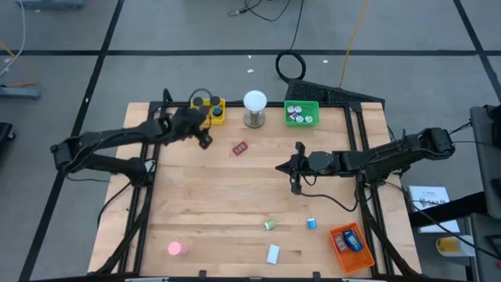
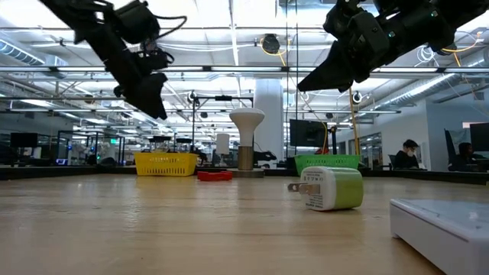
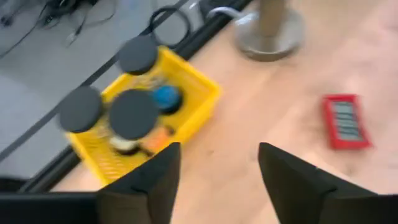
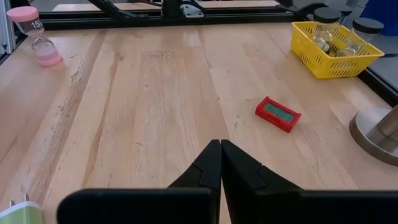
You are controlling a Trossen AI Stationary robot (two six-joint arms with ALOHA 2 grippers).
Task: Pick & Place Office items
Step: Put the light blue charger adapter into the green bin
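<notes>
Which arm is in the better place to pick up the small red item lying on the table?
Probably the left. Its claw hangs open by the yellow tray, with the red item close beside it. The right claw is shut and waits farther off, near the table's middle.

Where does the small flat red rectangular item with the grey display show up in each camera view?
High view: red rectangular item on the wooden table, between both arms.
Low view: low red shape far back, at the metal stand's foot.
Left wrist view: beyond the open left gripper.
Right wrist view: ahead of the shut right gripper.
Shared landmark: yellow mesh tray, behind it.
</notes>
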